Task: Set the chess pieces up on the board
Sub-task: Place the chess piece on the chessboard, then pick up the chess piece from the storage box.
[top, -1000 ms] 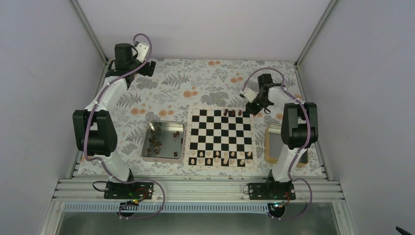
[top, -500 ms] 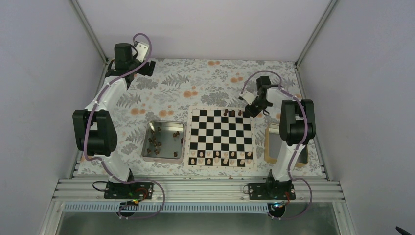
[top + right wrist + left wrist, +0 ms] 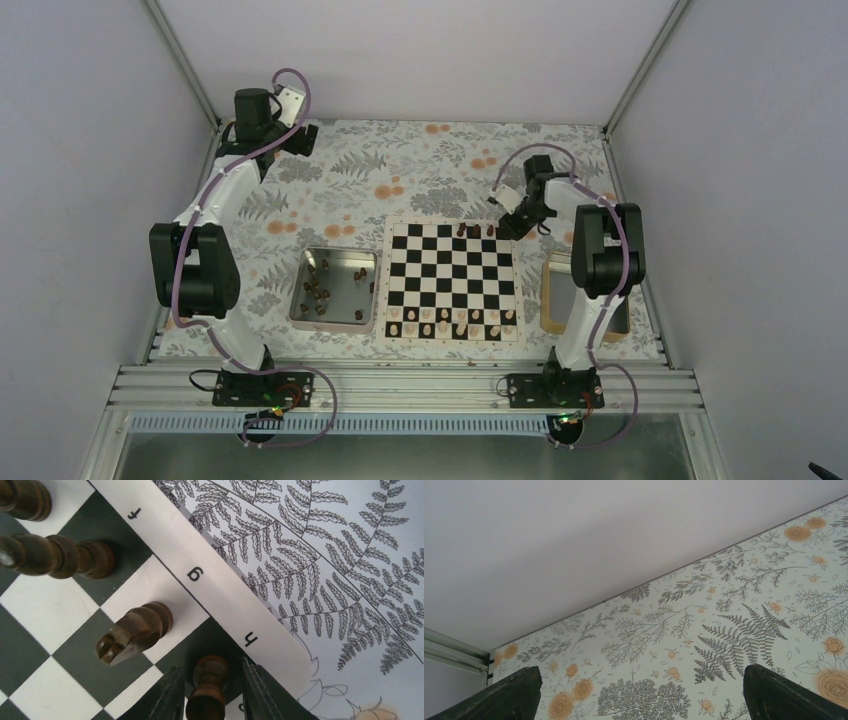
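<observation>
Loosely, the right claw [image 3: 211, 666] brackets an upright chess piece [image 3: 206, 690] — left claw [image 3: 640, 669] spread wide.

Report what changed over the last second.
The right arm shifted its elbow slightly toward the far side; the right gripper stayed low over the board's far right corner. Its fingers now stand slightly apart either side of a dark chess piece upright on the corner square, so it seems just let go. The left gripper, open, and the metal tray stayed put.
</observation>
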`<action>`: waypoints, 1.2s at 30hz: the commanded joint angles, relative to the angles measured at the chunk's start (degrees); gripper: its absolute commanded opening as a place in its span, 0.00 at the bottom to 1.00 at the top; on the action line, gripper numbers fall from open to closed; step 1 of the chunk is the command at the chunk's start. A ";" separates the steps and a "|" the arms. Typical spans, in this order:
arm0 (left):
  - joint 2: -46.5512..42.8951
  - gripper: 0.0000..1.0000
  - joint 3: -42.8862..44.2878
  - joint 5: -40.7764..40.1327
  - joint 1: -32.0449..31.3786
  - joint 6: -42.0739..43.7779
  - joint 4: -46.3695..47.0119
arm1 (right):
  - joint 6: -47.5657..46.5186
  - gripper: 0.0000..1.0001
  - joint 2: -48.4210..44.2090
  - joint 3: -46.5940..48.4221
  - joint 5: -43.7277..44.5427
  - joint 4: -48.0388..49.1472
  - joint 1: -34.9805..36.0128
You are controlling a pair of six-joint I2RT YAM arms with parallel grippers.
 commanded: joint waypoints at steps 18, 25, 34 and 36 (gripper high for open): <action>-1.72 1.00 0.42 -0.70 -0.07 0.81 0.48 | 1.52 0.40 0.95 42.40 5.62 -21.01 28.64; -1.71 1.00 0.80 -0.24 -0.09 0.64 0.50 | 0.63 0.41 11.00 50.02 -1.43 -16.55 44.35; -1.92 1.00 1.06 -0.18 -0.07 0.56 0.32 | 0.02 0.43 20.68 49.86 -10.79 -10.75 53.26; -2.12 1.00 0.86 -0.11 -0.13 0.55 0.49 | 0.04 0.43 21.65 49.87 -12.11 -9.96 54.24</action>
